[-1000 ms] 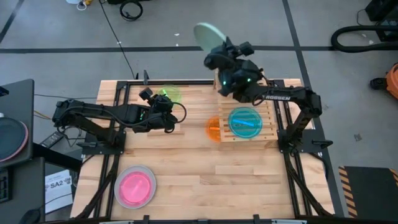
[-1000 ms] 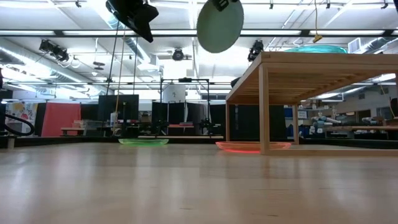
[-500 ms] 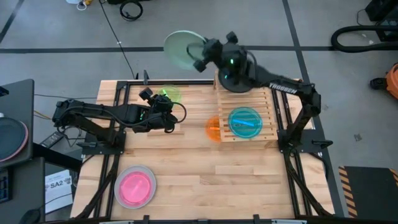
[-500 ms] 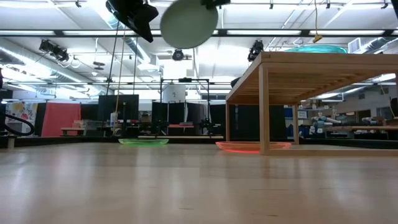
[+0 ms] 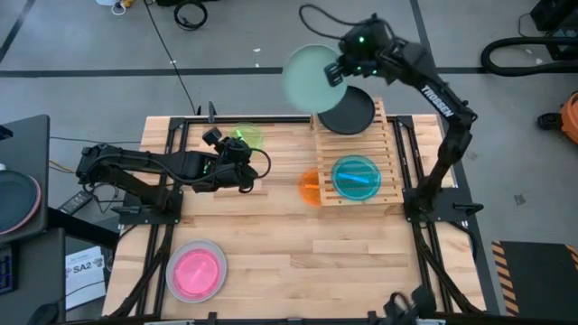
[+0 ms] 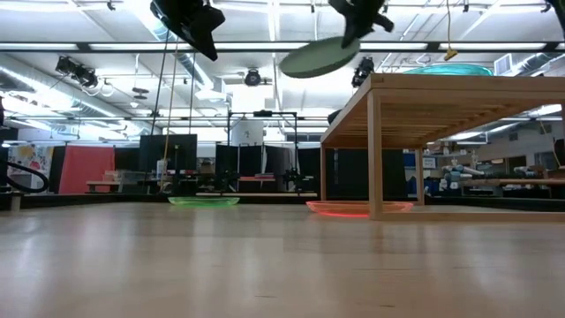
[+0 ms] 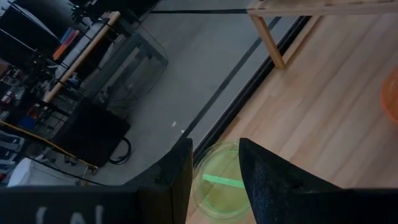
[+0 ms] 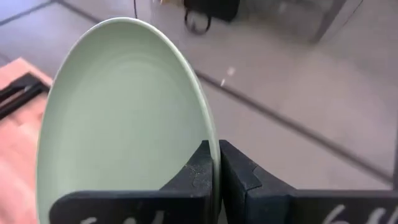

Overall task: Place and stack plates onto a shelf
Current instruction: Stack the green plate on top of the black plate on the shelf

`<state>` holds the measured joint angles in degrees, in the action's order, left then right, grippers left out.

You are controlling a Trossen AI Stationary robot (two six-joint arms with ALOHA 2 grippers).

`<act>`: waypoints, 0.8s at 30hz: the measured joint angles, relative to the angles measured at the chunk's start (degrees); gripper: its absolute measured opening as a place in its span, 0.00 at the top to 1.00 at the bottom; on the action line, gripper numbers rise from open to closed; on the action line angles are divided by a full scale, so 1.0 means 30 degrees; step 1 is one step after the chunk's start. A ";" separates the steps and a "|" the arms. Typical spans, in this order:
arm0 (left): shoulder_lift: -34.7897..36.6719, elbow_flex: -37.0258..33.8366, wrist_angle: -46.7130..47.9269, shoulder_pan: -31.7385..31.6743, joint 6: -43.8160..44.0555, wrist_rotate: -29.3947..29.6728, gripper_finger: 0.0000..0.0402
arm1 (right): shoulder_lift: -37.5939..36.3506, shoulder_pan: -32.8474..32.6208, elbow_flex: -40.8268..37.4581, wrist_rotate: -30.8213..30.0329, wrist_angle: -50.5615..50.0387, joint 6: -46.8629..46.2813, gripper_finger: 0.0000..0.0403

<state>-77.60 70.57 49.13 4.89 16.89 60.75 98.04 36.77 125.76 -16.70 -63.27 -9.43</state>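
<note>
The mint green plate (image 5: pixel 312 79) hangs high over the table's far edge, just left of the shelf's far end, with my right gripper (image 5: pixel 340 69) shut on it. It is the tilted disc (image 6: pixel 320 57) in the low view. The slatted shelf (image 5: pixel 386 144) carries a black plate (image 5: pixel 350 112) at its far end and a cyan plate (image 5: pixel 356 177) at its near end. An orange plate (image 5: pixel 308 187) lies on the table, partly under the shelf's left side. My left gripper (image 5: pixel 247 168) stands open above the table, beside a green translucent plate (image 5: pixel 242 137) lying flat. My right gripper pinches the mint plate's rim (image 8: pixel 210 142) between its two fingers, one finger on each face. The fingers come at it from the table's right, slanting a little downward. The plate is lifted clear of table and shelf and lies nearly level, slightly tilted.
A pink plate (image 5: pixel 196 271) rests in a pale grey plate (image 5: pixel 217 251) at the table's near left. The middle and near right of the wooden tabletop (image 5: pixel 343 262) are bare. The shelf stands on legs (image 6: pixel 375 150) well above the tabletop.
My right gripper has swung with the mint plate, first toward the table's left, then back right and out past the far edge, sinking slightly while its wrist rolled. The plate has tipped from standing upright to nearly level. It stays held.
</note>
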 joint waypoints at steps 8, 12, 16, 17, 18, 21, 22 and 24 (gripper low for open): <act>0.0000 0.0000 0.0004 -0.0002 -0.0028 -0.2023 0.66 | -0.0059 0.2896 0.0033 0.3977 -0.2902 -0.0545 0.95; 0.0000 0.0000 0.0004 -0.0002 -0.0039 -0.2266 0.66 | -0.0117 0.3584 0.0028 0.4723 -0.4650 -0.0366 0.95; 0.0000 0.0000 0.0004 -0.0002 -0.0039 -0.2266 0.66 | -0.0109 0.4032 0.0028 0.4752 -0.6093 -0.0017 0.95; 0.0000 0.0000 0.0004 -0.0002 -0.0039 -0.2273 0.66 | -0.0109 0.4121 0.0028 0.4754 -0.6238 0.0016 0.95; 0.0000 0.0000 0.0004 -0.0002 -0.0039 -0.2269 0.66 | -0.0116 0.4201 0.0028 0.4754 -0.6299 0.0080 0.95; 0.0000 0.0000 0.0004 -0.0002 0.0004 -0.2273 0.66 | -0.0109 0.4460 0.0028 0.4500 -0.6346 0.0114 0.95; 0.0000 0.0000 0.0004 -0.0002 0.0012 -0.2273 0.66 | -0.0109 0.4520 0.0028 0.4370 -0.6369 0.0065 0.95; 0.0000 0.0000 0.0004 -0.0002 0.0012 -0.2273 0.66 | -0.0109 0.4581 -0.0126 0.4317 -0.6365 0.0074 0.95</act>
<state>-77.60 70.57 49.15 4.89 16.93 53.93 97.71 50.51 125.38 -3.75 -82.37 -9.21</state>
